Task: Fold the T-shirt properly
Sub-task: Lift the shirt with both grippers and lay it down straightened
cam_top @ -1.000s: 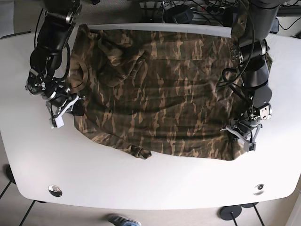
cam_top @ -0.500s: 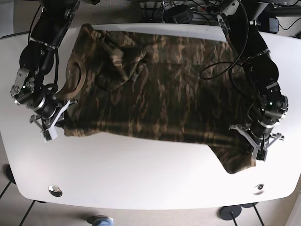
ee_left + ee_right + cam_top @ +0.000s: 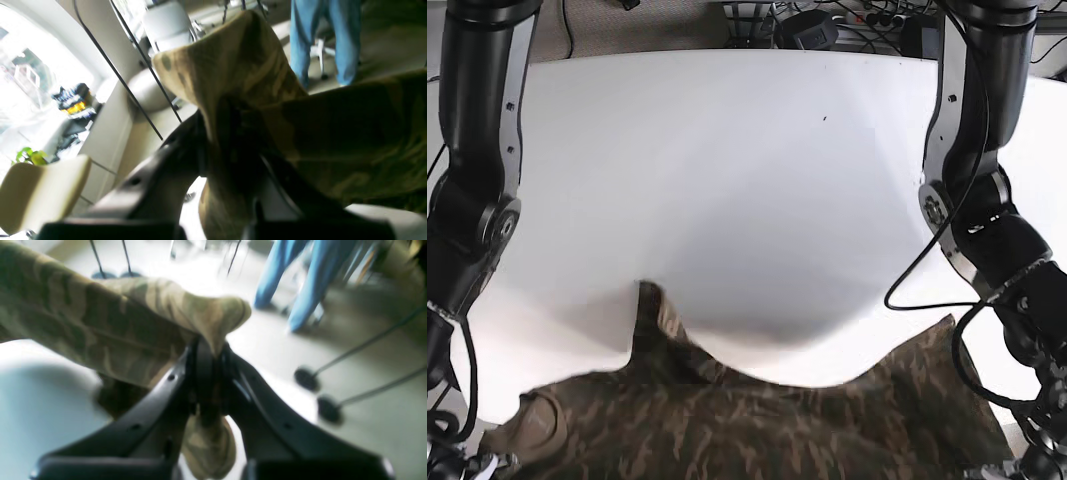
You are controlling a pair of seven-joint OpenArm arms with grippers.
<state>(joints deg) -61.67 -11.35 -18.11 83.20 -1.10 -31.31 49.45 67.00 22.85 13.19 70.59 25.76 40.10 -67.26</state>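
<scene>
The camouflage T-shirt [image 3: 757, 430] hangs stretched between my two grippers along the bottom of the base view, over the white table's [image 3: 747, 180] near edge. One fold [image 3: 652, 310] rises onto the table. My left gripper [image 3: 233, 140] is shut on a bunched corner of the shirt [image 3: 240, 66]; its arm stands at the right of the base view [image 3: 987, 240]. My right gripper [image 3: 210, 356] is shut on another shirt corner [image 3: 200, 313]; its arm stands at the left [image 3: 467, 230]. In the base view both sets of fingertips are cut off by the frame's bottom corners.
A person in blue jeans [image 3: 320, 40] stands beyond the table and also shows in the right wrist view [image 3: 300, 283]. Chair bases [image 3: 303, 378] and a cream chair [image 3: 40, 186] stand on the floor. Cables and gear [image 3: 807, 25] lie past the table's far edge.
Both arms have drawn the shirt off the middle of the table toward the near edge and lifted it. The shirt, spread flat a second ago, now hangs between the grippers.
</scene>
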